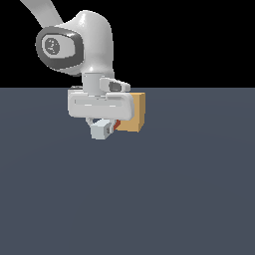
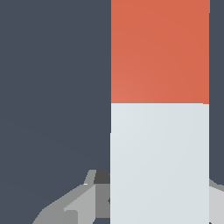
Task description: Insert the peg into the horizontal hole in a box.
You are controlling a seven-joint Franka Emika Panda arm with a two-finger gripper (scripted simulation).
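The peg (image 1: pixel 101 130) is held level above the floor, its pale grey-white end toward the camera and a sliver of its red-orange end (image 1: pixel 118 124) pointing at the box. My gripper (image 1: pixel 102 123) is shut on the peg. The box (image 1: pixel 135 113) is a tan-orange cube just behind the gripper, on the exterior view's right of it. Its hole is hidden behind the hand and peg. In the wrist view the peg (image 2: pixel 159 153) fills the frame lengthwise, white near the fingers (image 2: pixel 70 205) and red-orange farther out. The box does not show there.
A flat dark grey-blue floor (image 1: pixel 174 199) spreads all around. The white arm (image 1: pixel 74 40) rises above the gripper toward the exterior view's upper left.
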